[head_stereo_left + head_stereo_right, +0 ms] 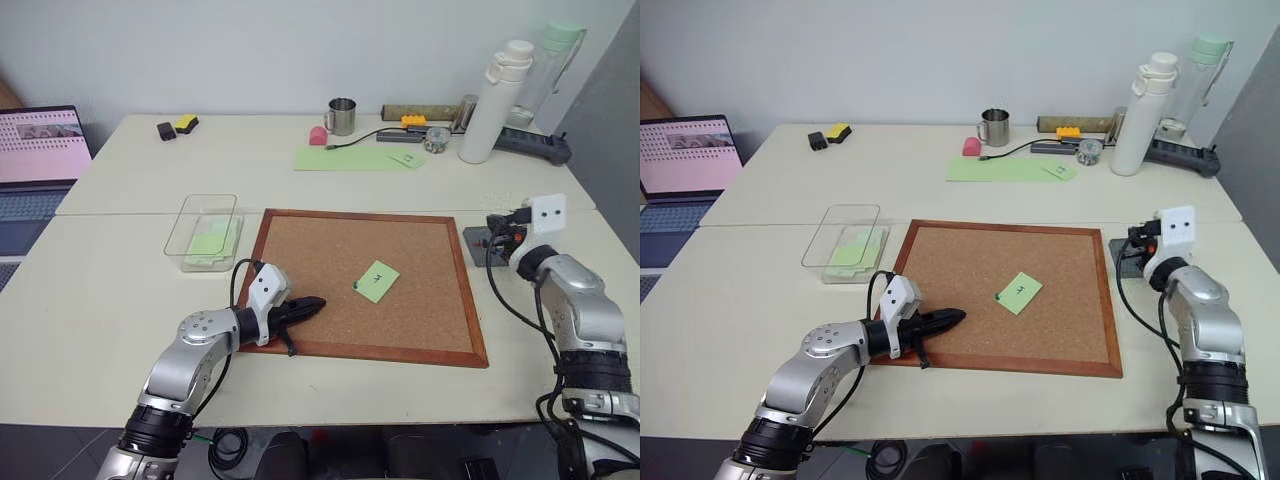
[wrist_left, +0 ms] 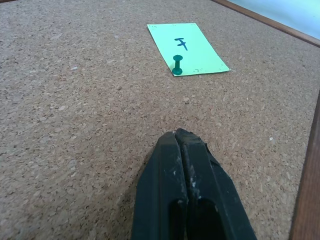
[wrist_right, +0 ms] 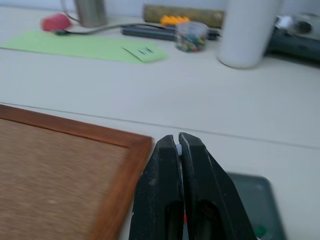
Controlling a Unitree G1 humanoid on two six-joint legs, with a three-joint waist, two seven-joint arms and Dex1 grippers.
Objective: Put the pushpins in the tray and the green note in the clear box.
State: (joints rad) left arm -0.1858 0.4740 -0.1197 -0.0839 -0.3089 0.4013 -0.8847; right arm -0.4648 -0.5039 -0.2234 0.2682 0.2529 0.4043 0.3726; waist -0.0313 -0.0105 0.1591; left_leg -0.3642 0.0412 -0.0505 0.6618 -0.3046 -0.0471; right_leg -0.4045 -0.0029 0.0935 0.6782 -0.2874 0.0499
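Observation:
The green note [image 1: 377,281] lies on the cork board [image 1: 320,250], held at its near-left corner by a green pushpin [image 2: 177,65]. My left gripper [image 1: 318,302] is shut and empty, lying low over the board's near-left part and pointing at the note from a short way off. My right gripper [image 1: 494,228] hovers over the dark grey tray [image 1: 476,250], just right of the board. Its fingers [image 3: 165,190] are shut, with a speck of red and a pale sliver showing through the thin gap between them. The clear box [image 1: 205,207] stands left of the board with green paper inside.
At the back of the table are a long green sheet [image 1: 350,158], a small written note [image 1: 407,157], a metal mug [image 1: 342,116], a small jar [image 1: 437,139], a white bottle [image 1: 495,100] and a power strip [image 1: 535,145]. A laptop [image 1: 35,150] sits at the far left.

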